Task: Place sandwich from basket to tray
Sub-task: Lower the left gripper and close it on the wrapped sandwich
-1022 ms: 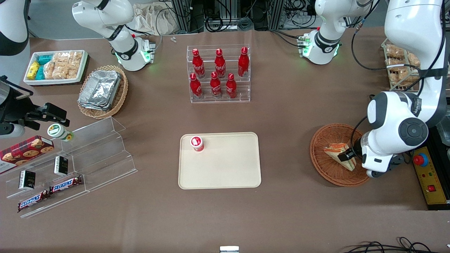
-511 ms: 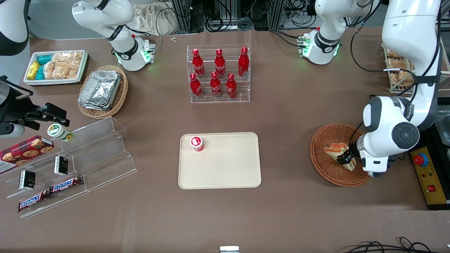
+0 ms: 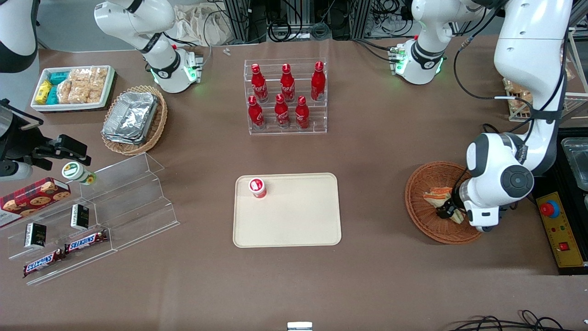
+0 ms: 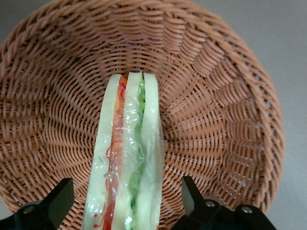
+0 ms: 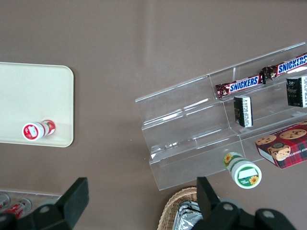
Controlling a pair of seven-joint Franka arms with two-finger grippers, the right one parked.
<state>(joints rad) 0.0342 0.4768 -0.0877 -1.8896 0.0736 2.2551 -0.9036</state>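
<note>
The sandwich (image 3: pixel 438 195) is a plastic-wrapped wedge of pale bread with orange, red and green filling, standing on edge in the round reddish-brown wicker basket (image 3: pixel 420 214) toward the working arm's end of the table. My left gripper (image 3: pixel 446 211) is low in the basket, over the end of the sandwich nearer the front camera. In the left wrist view the sandwich (image 4: pixel 127 158) lies between the two open fingers (image 4: pixel 191 194), with a gap on each side. The basket weave (image 4: pixel 216 96) surrounds it. The cream-beige tray (image 3: pixel 294 225) lies at the table's middle.
A small red-and-white bottle (image 3: pixel 257 187) stands on the tray's corner. A clear rack of red bottles (image 3: pixel 285 97) stands farther from the front camera. A yellow control box with a red button (image 3: pixel 561 230) sits beside the basket.
The left gripper has come lower over the sandwich. The sandwich has stayed in the basket.
</note>
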